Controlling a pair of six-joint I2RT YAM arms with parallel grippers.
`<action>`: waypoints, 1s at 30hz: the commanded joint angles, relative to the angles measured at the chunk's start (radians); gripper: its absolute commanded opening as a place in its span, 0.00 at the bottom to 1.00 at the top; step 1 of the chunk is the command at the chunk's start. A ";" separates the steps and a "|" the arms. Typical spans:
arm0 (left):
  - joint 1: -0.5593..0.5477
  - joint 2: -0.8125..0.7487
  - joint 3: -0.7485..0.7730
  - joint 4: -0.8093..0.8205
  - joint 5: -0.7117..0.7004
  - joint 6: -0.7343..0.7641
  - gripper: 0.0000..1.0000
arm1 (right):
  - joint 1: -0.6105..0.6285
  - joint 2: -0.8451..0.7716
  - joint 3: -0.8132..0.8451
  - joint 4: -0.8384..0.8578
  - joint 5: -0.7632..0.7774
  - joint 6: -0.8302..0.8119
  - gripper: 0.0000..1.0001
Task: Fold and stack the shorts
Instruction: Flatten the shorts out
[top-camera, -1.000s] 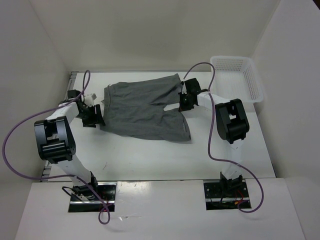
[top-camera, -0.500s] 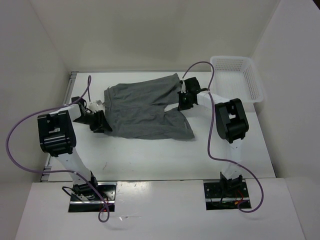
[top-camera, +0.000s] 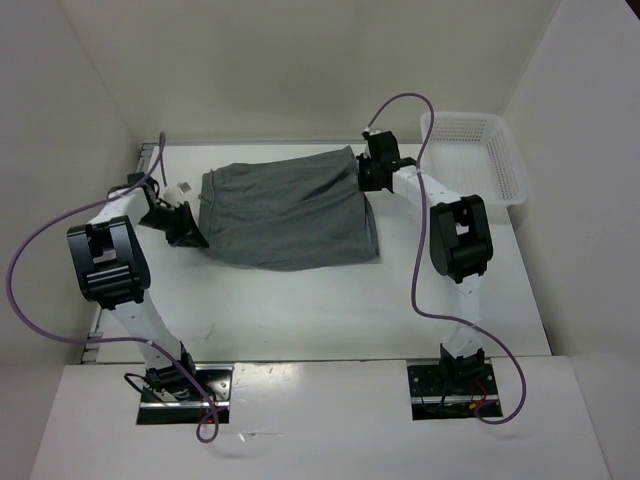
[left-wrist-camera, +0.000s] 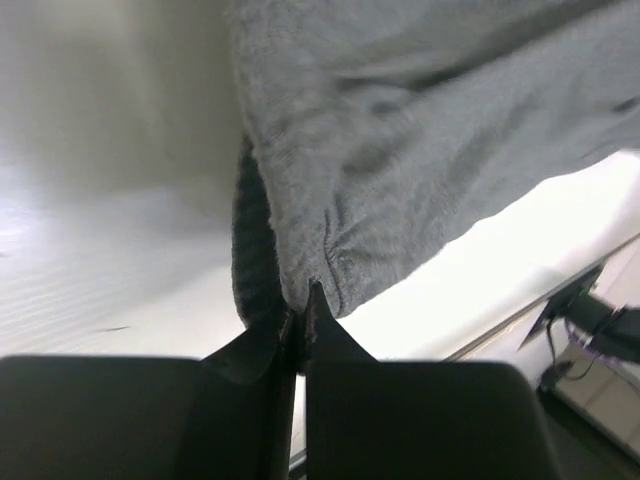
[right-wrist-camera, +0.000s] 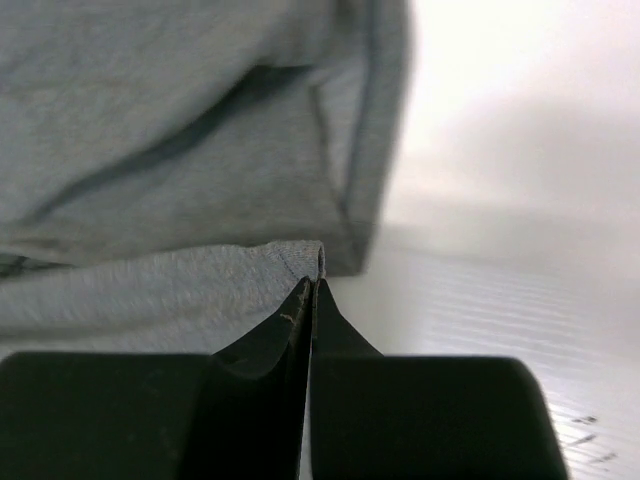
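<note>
Fingers (left-wrist-camera: 255, 358) of the left gripper (left-wrist-camera: 300, 312) are pressing together on an edge of the shorts (left-wrist-camera: 400, 150). The grey fabric is running up and away from the tips toward their right, and a darker ribbed strip (left-wrist-camera: 255, 250) is hanging just left of them. With the blur, the grip seems to be taking only the hem.

Fingers (right-wrist-camera: 340, 335) of the right gripper (right-wrist-camera: 312, 285) are likewise pinching a folded corner of the shorts (right-wrist-camera: 180, 130) right at their tips, with more grey cloth spreading beyond and to their left.

From above, the shorts (top-camera: 285, 210) are stretching as one broad grey block between the two grippers over the white table (top-camera: 300, 310). The left gripper (top-camera: 188, 225) is holding one side edge and the right gripper (top-camera: 372, 172) the opposite far corner. A white mesh basket (top-camera: 517, 175) is sitting out past the right gripper, apart from the cloth.
</note>
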 joint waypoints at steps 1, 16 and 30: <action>0.036 0.012 0.124 -0.149 0.009 0.006 0.03 | -0.005 0.005 0.027 0.013 0.138 -0.010 0.00; -0.025 0.073 0.255 -0.185 0.075 0.006 0.19 | -0.005 0.057 0.079 0.032 0.112 -0.030 0.00; -0.162 0.295 0.387 0.191 -0.034 0.006 0.24 | -0.005 0.058 0.006 0.032 0.061 -0.059 0.00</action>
